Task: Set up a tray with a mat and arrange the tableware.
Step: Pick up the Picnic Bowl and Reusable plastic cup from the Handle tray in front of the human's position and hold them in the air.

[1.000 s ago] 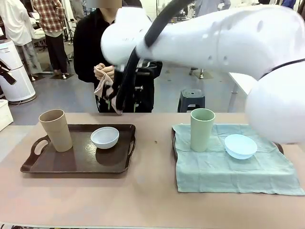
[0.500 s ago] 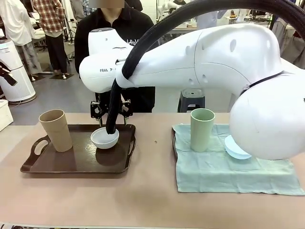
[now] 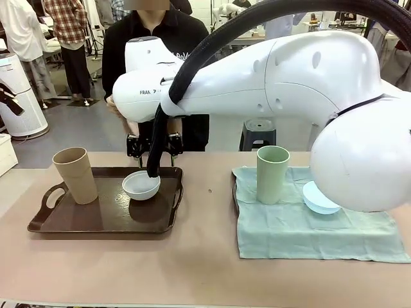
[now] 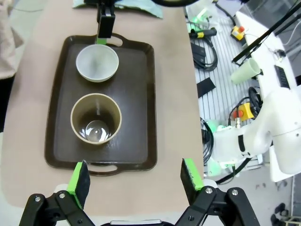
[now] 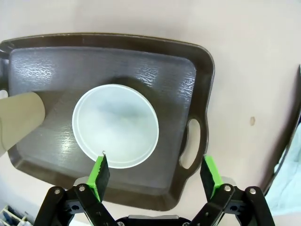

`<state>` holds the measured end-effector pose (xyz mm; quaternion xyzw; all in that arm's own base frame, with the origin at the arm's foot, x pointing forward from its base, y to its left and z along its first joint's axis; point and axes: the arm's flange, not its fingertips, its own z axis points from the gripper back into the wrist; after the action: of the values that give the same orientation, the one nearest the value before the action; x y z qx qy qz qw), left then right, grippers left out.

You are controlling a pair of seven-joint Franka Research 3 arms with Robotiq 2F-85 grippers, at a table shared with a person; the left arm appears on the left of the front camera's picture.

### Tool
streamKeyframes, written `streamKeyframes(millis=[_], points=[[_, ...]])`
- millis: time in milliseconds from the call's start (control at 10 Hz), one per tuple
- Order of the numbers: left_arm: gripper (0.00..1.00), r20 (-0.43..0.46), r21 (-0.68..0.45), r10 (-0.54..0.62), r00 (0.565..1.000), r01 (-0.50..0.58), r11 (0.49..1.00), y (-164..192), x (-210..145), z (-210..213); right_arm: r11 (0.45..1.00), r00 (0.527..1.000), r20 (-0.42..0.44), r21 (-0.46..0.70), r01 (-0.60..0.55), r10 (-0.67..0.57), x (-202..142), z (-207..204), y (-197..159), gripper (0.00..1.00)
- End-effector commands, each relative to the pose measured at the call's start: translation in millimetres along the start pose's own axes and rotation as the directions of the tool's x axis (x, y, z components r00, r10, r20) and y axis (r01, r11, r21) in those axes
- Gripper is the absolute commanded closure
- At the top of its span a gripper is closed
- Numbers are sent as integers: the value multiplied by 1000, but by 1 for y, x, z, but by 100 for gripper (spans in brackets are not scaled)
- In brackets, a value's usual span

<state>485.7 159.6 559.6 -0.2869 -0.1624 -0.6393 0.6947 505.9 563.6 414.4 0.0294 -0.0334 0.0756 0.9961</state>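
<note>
Hovering with its green-padded fingers apart, the right hand (image 5: 155, 167) hangs over the smooth, round white bowl (image 5: 115, 125), one fingertip above the rim. The bowl sits on a dark brown, pebble-textured tray (image 5: 178, 70) with cut-out handles, beside the tall beige tumbler (image 3: 75, 174). The left hand (image 4: 134, 170), likewise spread, looks down on that tray from above. On the tan surface (image 3: 205, 269), a wrinkled green cloth mat (image 3: 308, 234) carries the pale green tumbler (image 3: 272, 173) and the light blue bowl (image 3: 318, 200).
</note>
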Motion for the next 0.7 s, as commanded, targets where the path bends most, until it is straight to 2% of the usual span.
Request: streamKeyframes(millis=[0,100,200,500,600], points=[[0,5,29,-7,1000,7,1000,10,5,-32,1000,1000,-10,0,-3,3,-2,0,1,0],[0,6,50,43,999,-43,998,18,3,-52,1000,1000,-10,0,-3,3,-2,0,1,0],[0,27,84,32,999,-35,996,22,-4,-69,1000,1000,-10,0,-3,3,-2,0,1,0],[0,52,133,-108,993,100,986,23,-29,-87,1000,1000,-10,0,-3,3,-2,0,1,0],[0,89,46,-130,988,126,991,16,-36,-77,1000,1000,-10,0,-3,3,-2,0,1,0]])
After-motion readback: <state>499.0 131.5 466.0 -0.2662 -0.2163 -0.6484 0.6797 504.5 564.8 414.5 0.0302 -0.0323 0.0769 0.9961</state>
